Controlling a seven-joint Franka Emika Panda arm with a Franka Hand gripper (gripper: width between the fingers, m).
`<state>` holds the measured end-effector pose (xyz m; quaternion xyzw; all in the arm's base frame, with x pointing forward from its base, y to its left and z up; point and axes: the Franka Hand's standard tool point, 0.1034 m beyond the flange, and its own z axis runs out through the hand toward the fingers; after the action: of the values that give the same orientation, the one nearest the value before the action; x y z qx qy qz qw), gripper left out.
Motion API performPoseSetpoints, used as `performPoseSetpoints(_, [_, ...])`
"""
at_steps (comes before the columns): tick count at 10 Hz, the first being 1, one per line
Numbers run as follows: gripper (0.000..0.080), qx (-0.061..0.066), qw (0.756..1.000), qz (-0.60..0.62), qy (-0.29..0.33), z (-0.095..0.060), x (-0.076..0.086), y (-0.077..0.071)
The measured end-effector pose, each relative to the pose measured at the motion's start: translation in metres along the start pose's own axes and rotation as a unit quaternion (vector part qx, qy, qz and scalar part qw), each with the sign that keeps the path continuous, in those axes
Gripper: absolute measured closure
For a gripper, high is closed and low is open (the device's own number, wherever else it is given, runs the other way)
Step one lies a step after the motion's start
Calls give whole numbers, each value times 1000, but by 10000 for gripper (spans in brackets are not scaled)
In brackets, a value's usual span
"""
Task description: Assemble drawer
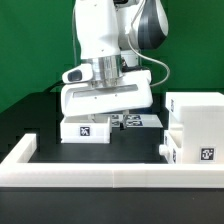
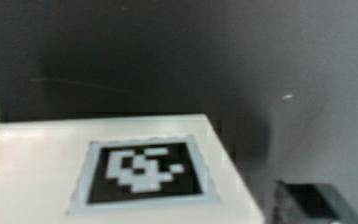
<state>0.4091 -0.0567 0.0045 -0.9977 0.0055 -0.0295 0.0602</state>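
Along the near edge, on the black tabletop (image 1: 30,115), a long white rail (image 1: 90,172), turning up at its left end. Left of centre, farther back, a tagged white drawer; arm directly above, claw (image 1: 105,82) down at the drawer. Cannot tell how far apart the fingers stand, but they are not gripping the drawer. Behind the drawer, the marker board (image 1: 138,121) flat on the tabletop. At right, the white drawer box (image 1: 195,128), tagged on its near face, just beside the rail. In the wrist view, only a white tagged surface (image 2: 105,160) against black, one dark fingertip (image 2: 311,198) showing at the corner.
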Motion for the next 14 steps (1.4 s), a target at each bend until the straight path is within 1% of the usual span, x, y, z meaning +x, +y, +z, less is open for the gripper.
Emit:
performPoseSetpoints(1, [582, -1, 1000, 0, 1, 0, 1, 2])
performPoseSetpoints(2, [582, -1, 1000, 0, 1, -1, 2, 2])
performPoseSetpoints(3, [739, -1, 1000, 0, 4, -3, 6, 2])
performPoseSetpoints(5, [751, -2, 1000, -2, 9, -7, 12, 1])
performPoseSetpoints(6, [753, -1, 1000, -4, 8, -11, 17, -2])
performPoseSetpoints(7, [756, 2, 1000, -9, 6, -16, 25, -9])
performPoseSetpoints(8, [756, 7, 1000, -5, 1, -22, 32, -17])
performPoseSetpoints(9, [756, 14, 1000, 0, -5, -32, 45, -32])
performPoseSetpoints(10, [756, 19, 1000, -12, -1, -43, 66, -49])
performPoseSetpoints(11, [756, 22, 999, -27, 3, -47, 76, -55])
performPoseSetpoints(13, [756, 22, 999, -26, 0, -43, 72, -53])
performPoseSetpoints(14, [756, 21, 996, -91, 1, -43, 72, -52])
